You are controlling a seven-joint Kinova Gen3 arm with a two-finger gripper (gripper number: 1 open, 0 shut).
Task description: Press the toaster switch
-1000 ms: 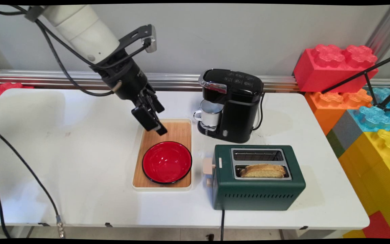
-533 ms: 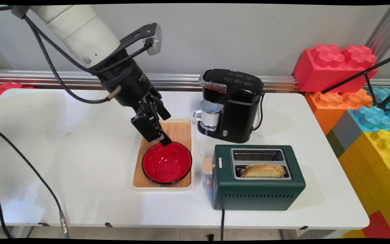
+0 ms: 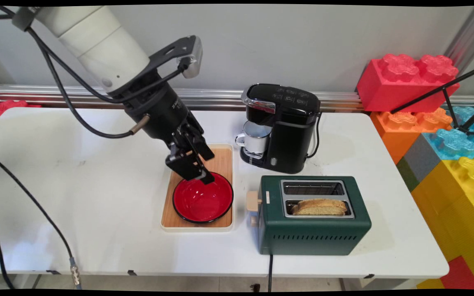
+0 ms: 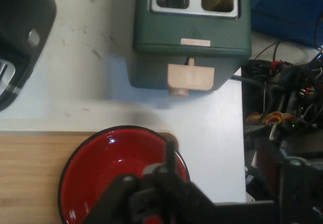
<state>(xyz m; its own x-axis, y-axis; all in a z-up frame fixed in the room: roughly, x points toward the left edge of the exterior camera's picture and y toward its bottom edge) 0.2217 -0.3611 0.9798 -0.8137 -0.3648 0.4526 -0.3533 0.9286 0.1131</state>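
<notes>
From my remote station, I see the gripper [image 3: 204,177] with its fingers pressed together, grasping nothing, its tips over the far rim of the red bowl [image 3: 203,197]. The bowl sits directly beneath it on a wooden tray [image 3: 220,161]. Beyond the fingertips in the hand view stands the green toaster [image 4: 192,35], a bread slice [image 3: 319,207] in one slot.

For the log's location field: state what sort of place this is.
Likely a robotics lab staged as a kitchen: a toaster with bread and a coffee machine share a white table with the robot's gripper, backed by giant toy blocks.
</notes>
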